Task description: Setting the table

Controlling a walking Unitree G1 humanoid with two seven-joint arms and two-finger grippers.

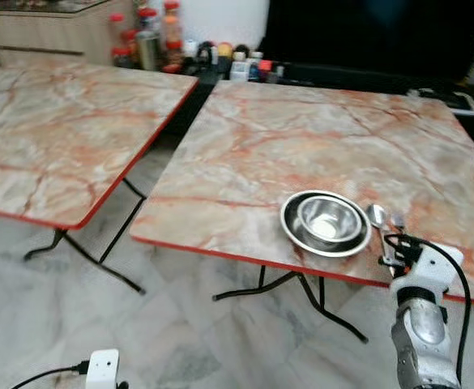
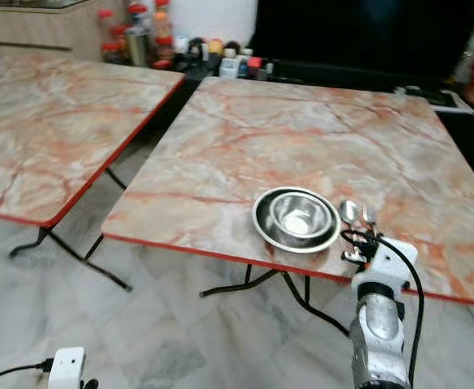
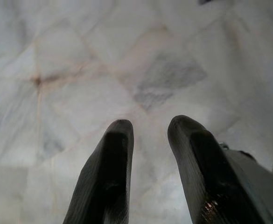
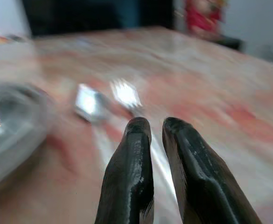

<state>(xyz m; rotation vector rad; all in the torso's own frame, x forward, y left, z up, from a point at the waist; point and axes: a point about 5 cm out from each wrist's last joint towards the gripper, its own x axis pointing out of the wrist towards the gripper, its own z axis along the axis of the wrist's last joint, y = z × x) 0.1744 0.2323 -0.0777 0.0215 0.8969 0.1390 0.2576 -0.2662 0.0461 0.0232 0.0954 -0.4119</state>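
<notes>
Presently: bowl (image 1: 328,220) nested in plate (image 1: 295,230) near marble table's (image 1: 301,138) front edge; spoon (image 1: 377,215) and fork (image 1: 398,221) just beside. Right gripper (image 4: 156,128) over cutlery handles, fingers nearly together, clamping nothing. Left gripper (image 3: 149,130) parted above floor (image 3: 127,60).

Bright, even; R wrist blurred

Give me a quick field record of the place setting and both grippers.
table: marble-pattern folding table, red edge
dishes: steel bowl inside steel plate, near front edge
cutlery: spoon and fork, beside the plate, robot's right
right gripper: over cutlery handles, fingers nearly closed
left gripper: open, idle above floor
</notes>
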